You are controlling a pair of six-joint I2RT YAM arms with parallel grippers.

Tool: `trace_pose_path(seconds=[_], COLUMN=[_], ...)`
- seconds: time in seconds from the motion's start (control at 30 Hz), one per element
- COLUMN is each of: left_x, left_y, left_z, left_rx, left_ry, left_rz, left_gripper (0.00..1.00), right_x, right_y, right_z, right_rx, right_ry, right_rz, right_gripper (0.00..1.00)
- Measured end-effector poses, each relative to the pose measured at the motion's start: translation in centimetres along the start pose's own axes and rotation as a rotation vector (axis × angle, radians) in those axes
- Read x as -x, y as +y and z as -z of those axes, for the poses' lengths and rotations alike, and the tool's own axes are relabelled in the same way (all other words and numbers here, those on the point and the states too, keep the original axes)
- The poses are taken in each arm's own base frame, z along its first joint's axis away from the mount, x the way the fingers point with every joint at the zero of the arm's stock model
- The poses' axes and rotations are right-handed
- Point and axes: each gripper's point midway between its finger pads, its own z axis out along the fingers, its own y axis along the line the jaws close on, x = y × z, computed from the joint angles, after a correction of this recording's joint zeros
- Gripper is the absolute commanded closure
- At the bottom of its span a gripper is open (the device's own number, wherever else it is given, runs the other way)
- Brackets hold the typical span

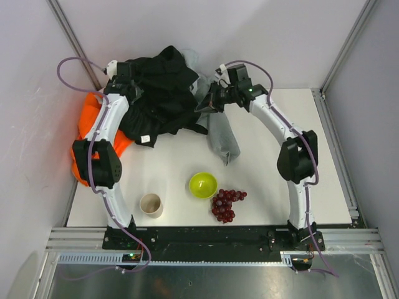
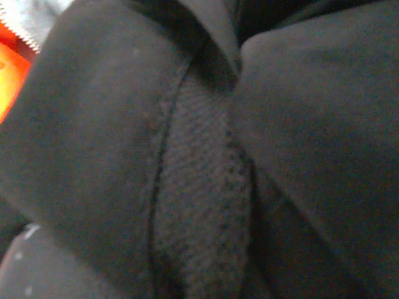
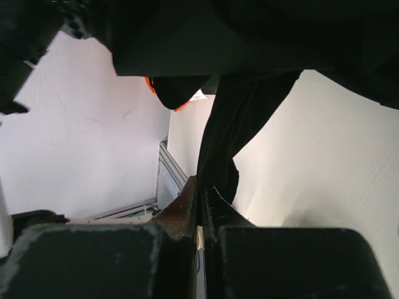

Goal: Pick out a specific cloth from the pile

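right gripper (image 3: 199, 207): fingers closed, a thin strip of black fabric pinched between the tips; the strip runs up-frame into a wider black sheet.
left gripper (image 1: 129, 82): buried in black fabric at upper left of the top view; its fingers are not shown in the wrist view, so open or closed cannot be told.
the cloth (image 1: 171, 71): judged to be the thin black sheet bunched high at upper centre, spanning between both grippers; the pinched strip is taken as its right edge, not certain.
the pile (image 1: 87, 124): upper left of the table, orange at far left, black on top, grey garment (image 1: 222, 140) trailing toward centre.
labelled black garment (image 1: 153, 121): just below the cloth, touching it, white label (image 1: 145, 138) at its lower edge; the boundary between the two blacks cannot be traced.
key relation: the cloth lies frame-left of the right fingers, long axis roughly left-right; its edge is held by the right arm, so a pull toward frame-right is favoured.
risk: the labelled black garment may be dragged along.
surface: table (image 1: 268, 156) white and smooth, open surface seen frame-right of the right arm.
room: walls close at back and left; green bowl (image 1: 203, 185), cup (image 1: 151, 204) and grapes (image 1: 227, 202) at lower centre, well apart from the pile.
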Motion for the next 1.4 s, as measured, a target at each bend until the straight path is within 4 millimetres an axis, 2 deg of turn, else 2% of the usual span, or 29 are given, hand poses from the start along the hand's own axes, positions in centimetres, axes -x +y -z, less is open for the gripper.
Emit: trace_pose_path(seconds=[0.13,0.3,0.4,0.53,0.6,0.73,0.77,0.87,0.97,1.1,1.17,1.23,1.3,1.4], left_x=[-0.8,-1.7,-1.9,-1.7,-2.0,-2.8,-3.1,-3.7,-4.0,-4.5,-4.7,-4.8,-4.8,-4.9], left_y=[2.0,3.7,5.3,8.7,11.0,15.2,16.1,17.0,17.2,17.6,17.7,17.9,18.0,18.0], left_z=[-0.2,0.1,0.3,0.1,-0.2,-0.2,-0.1,0.2,0.4,0.7,0.8,0.9,0.9,0.9], left_rx=[0.038,0.065,0.089,0.150,0.198,0.284,0.302,0.321,0.322,0.329,0.331,0.332,0.334,0.330], left_ry=[0.021,0.037,0.044,0.051,0.060,0.085,0.093,0.108,0.114,0.121,0.123,0.126,0.128,0.131], left_rz=[-0.002,-0.005,-0.001,0.021,0.033,0.051,0.054,0.055,0.051,0.047,0.045,0.040,0.039,0.043], left_gripper=[0.99,0.99,0.99,0.99,0.99,0.99,0.99,0.99,0.99,0.94,0.91,0.87,0.84,0.82], right_x=[1.1,4.9,6.0,6.5,6.7,6.5,6.5,6.3,5.6,4.2,3.5,3.3,3.2,2.6], right_y=[1.2,4.4,6.3,8.9,9.9,10.3,10.0,8.0,4.0,-1.8,-4.0,-5.1,-5.5,-4.7], right_z=[3.5,8.7,11.5,14.9,16.3,18.4,18.6,18.5,17.1,15.7,15.5,15.6,15.5,14.7], right_rx=[0.002,0.068,0.112,0.162,0.180,0.177,0.168,0.108,0.007,-0.152,-0.235,-0.299,-0.343,-0.367], right_ry=[-0.017,-0.110,-0.155,-0.208,-0.233,-0.266,-0.272,-0.273,-0.251,-0.216,-0.199,-0.200,-0.199,-0.179], right_rz=[-0.004,0.030,0.047,0.079,0.102,0.132,0.138,0.148,0.125,0.070,0.064,0.089,0.133,0.212], right_gripper=[1.00,1.00,1.00,1.00,1.00,1.00,1.00,0.96,0.88,0.56,0.36,0.20,0.10,0.05])
